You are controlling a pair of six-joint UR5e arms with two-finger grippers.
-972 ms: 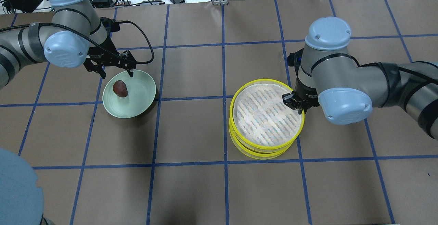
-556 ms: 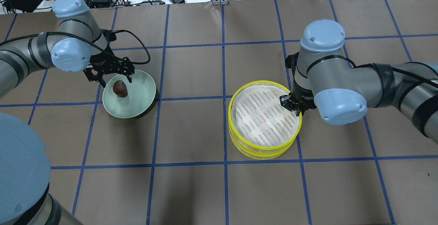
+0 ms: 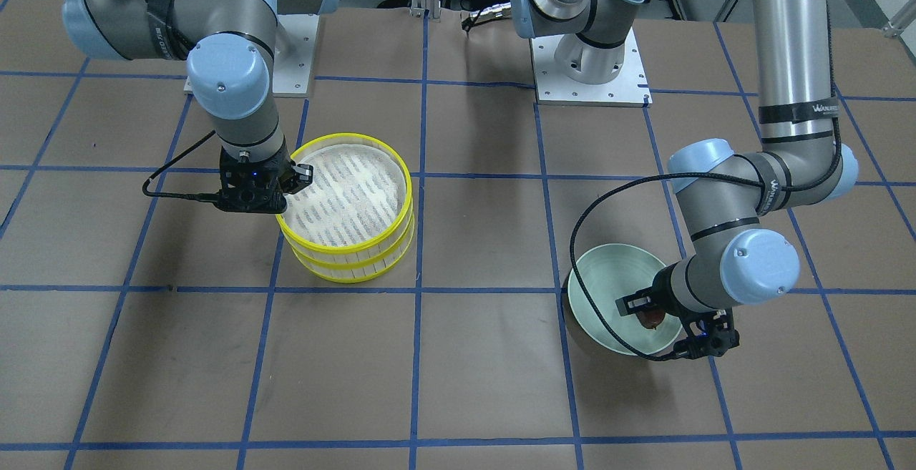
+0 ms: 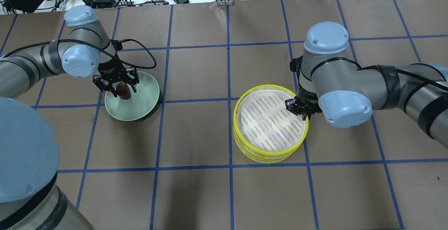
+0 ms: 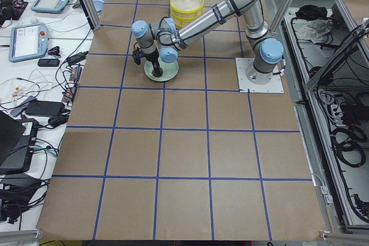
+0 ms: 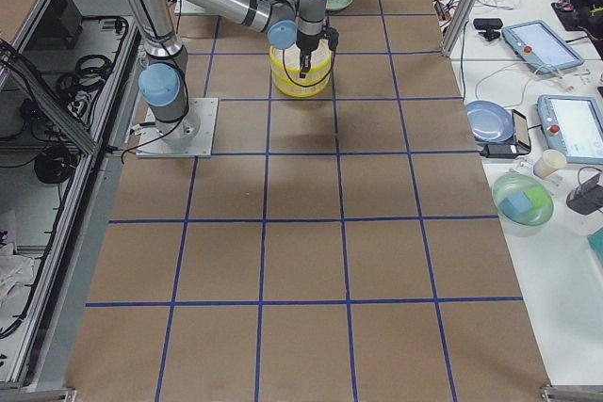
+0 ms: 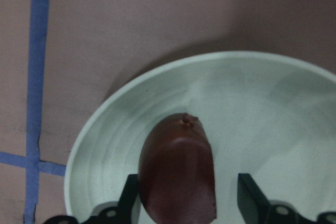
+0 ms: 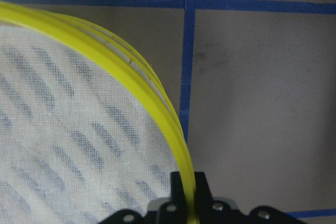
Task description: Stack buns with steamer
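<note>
Lowered since before, my left claw [image 4: 121,89] straddles the dark reddish-brown oval bun [image 7: 176,177] in the pale green round plate [image 4: 144,101] — fingers spread. My right claw [image 4: 301,112] pinches the rim of the yellow round steamer [image 4: 236,118].

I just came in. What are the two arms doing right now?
The left gripper hangs open over the green plate, with a finger on either side of the dark brown bun lying in it. It has not closed yet. The right gripper pinches the yellow rim of the steamer, whose top tray is empty.
</note>
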